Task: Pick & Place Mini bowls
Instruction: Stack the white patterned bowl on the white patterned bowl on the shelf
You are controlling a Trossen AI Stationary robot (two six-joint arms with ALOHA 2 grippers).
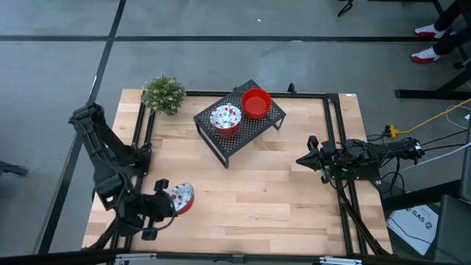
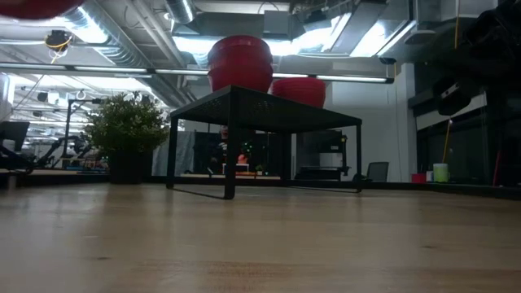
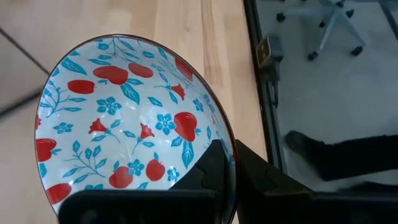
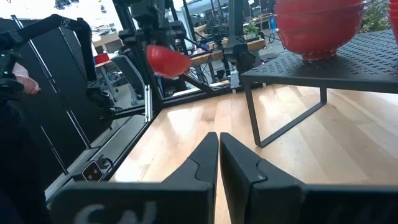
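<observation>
Overhead and table-level cameras (wrist cameras closer) share the black rack (image 1: 239, 125).

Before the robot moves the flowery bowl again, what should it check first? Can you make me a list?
1. Left gripper shut on the white bowl with red-and-blue flower print, fingers clamping its rim: ok.
2. Bowl lifted clear of the light wooden table: ok.
3. Black perforated metal rack already carries a printed bowl stack and a plain glossy red bowl; room for another: cannot tell.
4. Right gripper shut, empty, parked at the table's right side, out of the way: ok.
5. Small green bushy plant stands clear of the rack: ok.
</observation>
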